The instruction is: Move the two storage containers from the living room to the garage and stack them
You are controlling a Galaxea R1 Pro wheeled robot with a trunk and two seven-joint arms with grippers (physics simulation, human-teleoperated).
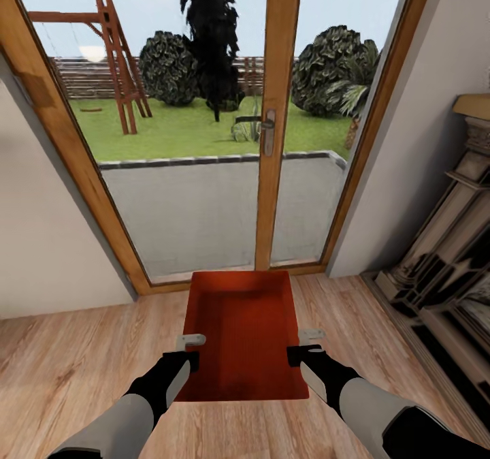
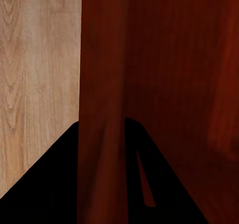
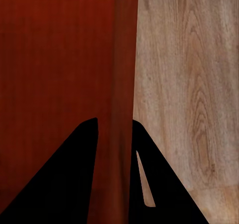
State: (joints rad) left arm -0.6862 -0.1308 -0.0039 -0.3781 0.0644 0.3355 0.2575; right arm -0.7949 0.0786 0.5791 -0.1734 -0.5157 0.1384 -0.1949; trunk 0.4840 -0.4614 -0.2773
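From the head camera I see one red-orange storage container (image 1: pixel 241 333) held out in front of me, between my two arms, above the light wood-plank floor (image 1: pixel 82 363) of the living room. Its open top faces up and the inside is bare. My left gripper (image 1: pixel 184 357) is on the container's left long wall and my right gripper (image 1: pixel 305 351) is on the right long wall, each about halfway along the rim. In the left wrist view the wall of the container (image 2: pixel 104 109) runs straight down between the two dark fingers (image 2: pixel 59 184), one finger outside over the wood planks (image 2: pixel 35 69), the other inside the bin, so that gripper is clamped on the wall. The right wrist view shows the same: the wall (image 3: pixel 122 84) passes between the black fingers (image 3: pixel 74 179), with the bin's interior on one side and the plank floor (image 3: pixel 189 84) on the other, so the right is pinched on its wall too. Ahead of the container stands a wood-framed glass door (image 1: pixel 272 118) with a metal handle (image 1: pixel 269 131), and through it I see a grey patio, a lawn, bushes and a wooden swing frame (image 1: pixel 119 64). At my right is the edge of the pale stone fireplace (image 1: pixel 442 261); a plain white wall (image 1: pixel 41 241) is at my left.
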